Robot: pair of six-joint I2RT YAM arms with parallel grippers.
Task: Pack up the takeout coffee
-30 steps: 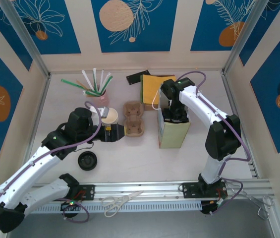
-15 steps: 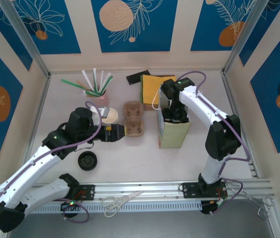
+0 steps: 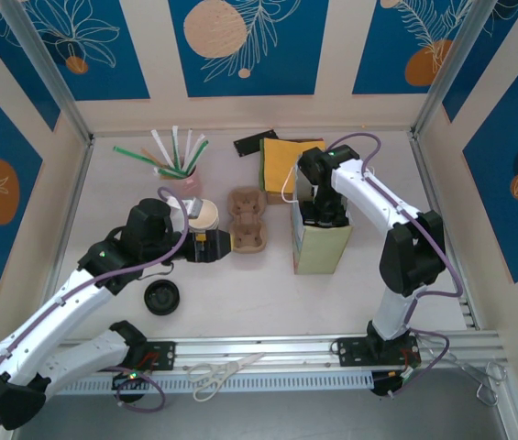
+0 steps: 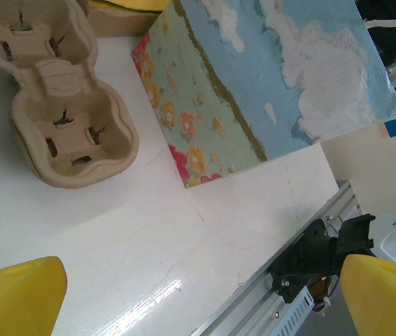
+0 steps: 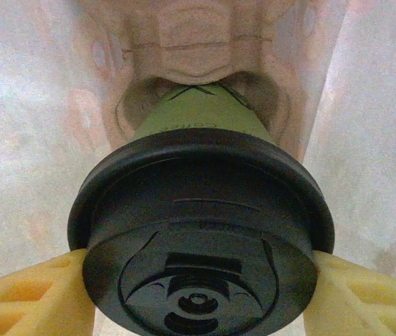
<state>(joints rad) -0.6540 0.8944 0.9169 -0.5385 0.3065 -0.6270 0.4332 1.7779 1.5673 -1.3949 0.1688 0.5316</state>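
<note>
Nothing shifts from above: the right claw [image 3: 320, 218] stays sunk in the bag [image 3: 325, 252]. At the left wrist, the left claw [image 4: 198, 297] gapes wide and empty. At the right wrist, fingers [image 5: 29, 297] pinch the lidded coffee [image 5: 201, 231], seated in a tray [image 5: 190, 42] inside the bag, so release seems next.

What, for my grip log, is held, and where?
The right gripper grips the takeout coffee by its black lid's rim, one finger each side; the left gripper holds nothing.

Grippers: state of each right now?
Left gripper: open, holding nothing.
Right gripper: closed on the takeout coffee.
</note>
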